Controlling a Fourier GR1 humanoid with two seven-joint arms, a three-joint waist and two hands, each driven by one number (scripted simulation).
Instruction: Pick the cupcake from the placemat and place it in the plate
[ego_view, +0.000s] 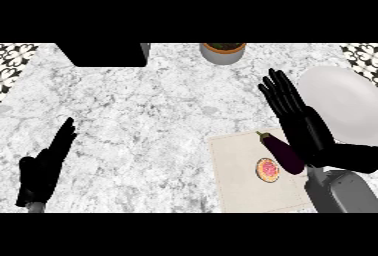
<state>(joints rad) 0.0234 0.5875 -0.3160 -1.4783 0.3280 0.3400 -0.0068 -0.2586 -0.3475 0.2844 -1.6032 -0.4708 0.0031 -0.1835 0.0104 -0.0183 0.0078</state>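
Black right hand (295, 112) open, fingers straight, hides part of plate (347, 95) & placemat (244, 180); cupcake (267, 169) visible.

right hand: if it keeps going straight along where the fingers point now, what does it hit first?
Probably nothing. The right hand is open, fingers aimed up and slightly left in the head view, over bare counter. The plate lies to its right, the potted plant off to the left. Height is unclear.
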